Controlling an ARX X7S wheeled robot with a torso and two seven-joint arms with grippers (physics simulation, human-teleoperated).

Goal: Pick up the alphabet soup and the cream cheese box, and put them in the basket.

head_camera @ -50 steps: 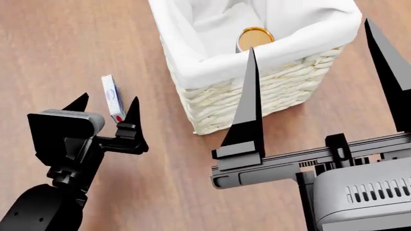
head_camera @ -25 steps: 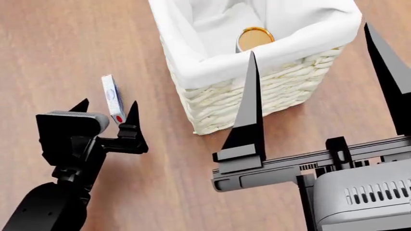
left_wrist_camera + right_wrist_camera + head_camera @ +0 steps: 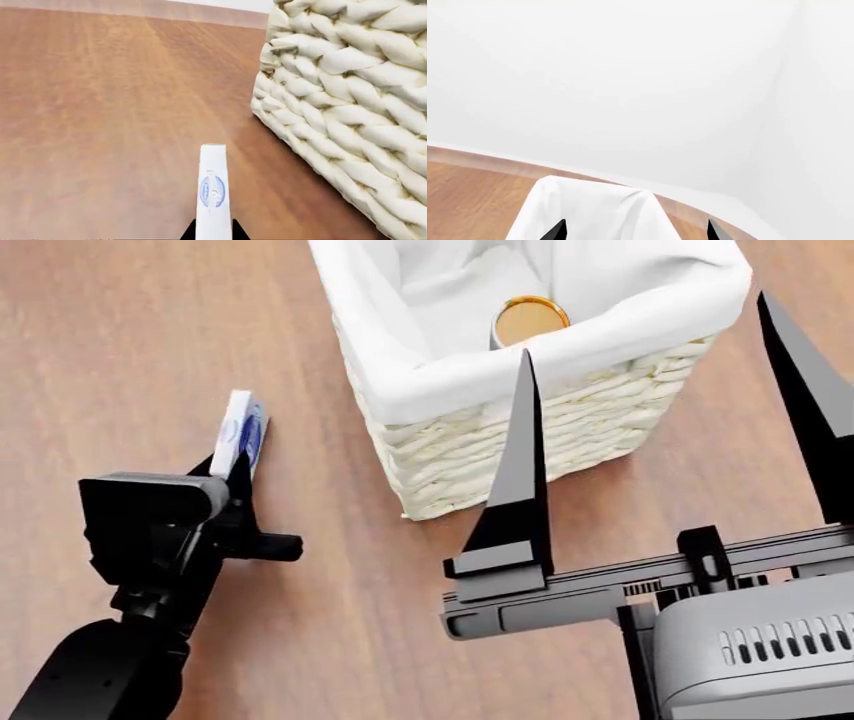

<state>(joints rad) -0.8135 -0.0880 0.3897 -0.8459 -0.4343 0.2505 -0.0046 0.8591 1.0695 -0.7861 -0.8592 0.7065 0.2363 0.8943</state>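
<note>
Left pincer (image 3: pixel 230 472) clamping cream cheese box (image 3: pixel 240 434), logo visible from left wrist, right pincer (image 3: pixel 667 390) released

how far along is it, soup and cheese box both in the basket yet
Half done. A gold-topped can, likely the soup, already sits inside the basket. The cheese box is in hand: the left gripper has its jaws shut on it beside the basket. Left: carry it over the rim and drop it. The right gripper is open and empty.

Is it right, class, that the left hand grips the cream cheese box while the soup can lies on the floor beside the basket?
Not quite. The head view shows the soup can inside the basket, not on the floor. The left hand does grip the box.
</note>
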